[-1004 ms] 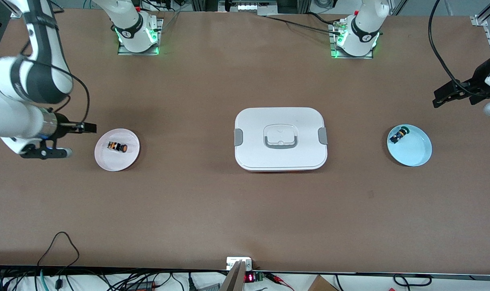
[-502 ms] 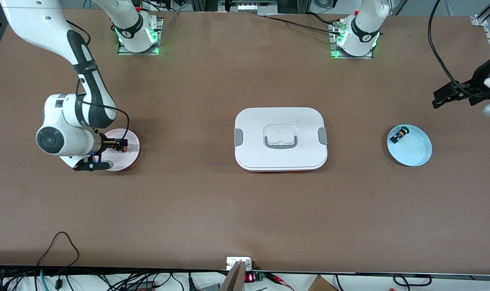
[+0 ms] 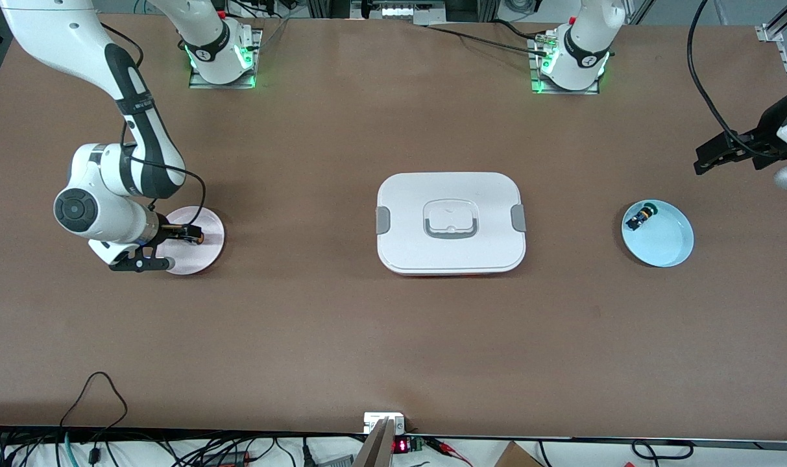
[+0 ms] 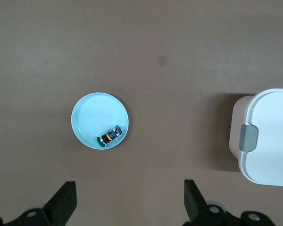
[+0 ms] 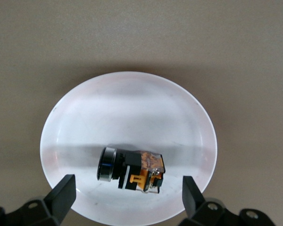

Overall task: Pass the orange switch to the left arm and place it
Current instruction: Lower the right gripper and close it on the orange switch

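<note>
The orange switch lies on its side on a small pink plate toward the right arm's end of the table. My right gripper hangs low over that plate, open, one finger on each side of the switch and neither touching it. In the front view the right gripper hides most of the switch, and only a small part of it shows. The white box sits at mid-table. My left gripper waits open in the air over the table's other end, holding nothing.
A light blue plate toward the left arm's end holds a green-capped switch. The left wrist view shows this blue plate and a corner of the box. Bare brown table lies between the box and each plate.
The right arm has come down over the pink plate, bringing its open fingers round the orange switch. The left arm has not moved.
</note>
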Action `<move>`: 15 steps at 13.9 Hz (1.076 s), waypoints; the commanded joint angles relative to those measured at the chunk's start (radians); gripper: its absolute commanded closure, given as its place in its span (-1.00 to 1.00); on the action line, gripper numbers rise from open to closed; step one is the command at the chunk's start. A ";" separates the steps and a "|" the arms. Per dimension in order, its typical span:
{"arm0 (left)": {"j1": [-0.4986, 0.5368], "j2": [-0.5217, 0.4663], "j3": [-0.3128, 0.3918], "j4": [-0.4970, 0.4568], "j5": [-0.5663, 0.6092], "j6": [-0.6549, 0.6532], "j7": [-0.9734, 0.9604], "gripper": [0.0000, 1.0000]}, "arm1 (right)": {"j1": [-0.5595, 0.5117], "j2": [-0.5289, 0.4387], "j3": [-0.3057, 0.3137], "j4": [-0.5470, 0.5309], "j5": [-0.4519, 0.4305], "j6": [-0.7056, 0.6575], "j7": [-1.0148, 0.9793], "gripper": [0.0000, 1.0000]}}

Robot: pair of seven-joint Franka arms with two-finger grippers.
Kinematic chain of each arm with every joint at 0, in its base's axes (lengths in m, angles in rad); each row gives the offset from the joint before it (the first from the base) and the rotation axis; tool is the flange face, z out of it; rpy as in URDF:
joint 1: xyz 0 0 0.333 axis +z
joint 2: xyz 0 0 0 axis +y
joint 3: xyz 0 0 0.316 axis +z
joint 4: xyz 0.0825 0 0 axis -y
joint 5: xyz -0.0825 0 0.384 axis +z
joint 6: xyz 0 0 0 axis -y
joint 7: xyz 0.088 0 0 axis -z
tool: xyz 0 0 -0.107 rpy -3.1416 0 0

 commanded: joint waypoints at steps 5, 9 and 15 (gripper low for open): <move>0.005 0.018 0.000 0.031 -0.021 -0.021 0.001 -1.00 | -0.027 -0.055 0.000 -0.178 0.007 0.192 0.036 -1.00; 0.005 0.019 0.000 0.031 -0.021 -0.021 0.001 -1.00 | -0.031 -0.053 0.000 -0.192 0.007 0.195 0.037 -1.00; 0.005 0.018 0.000 0.031 -0.021 -0.021 0.002 -1.00 | -0.021 -0.053 0.002 -0.169 0.021 0.187 0.036 -1.00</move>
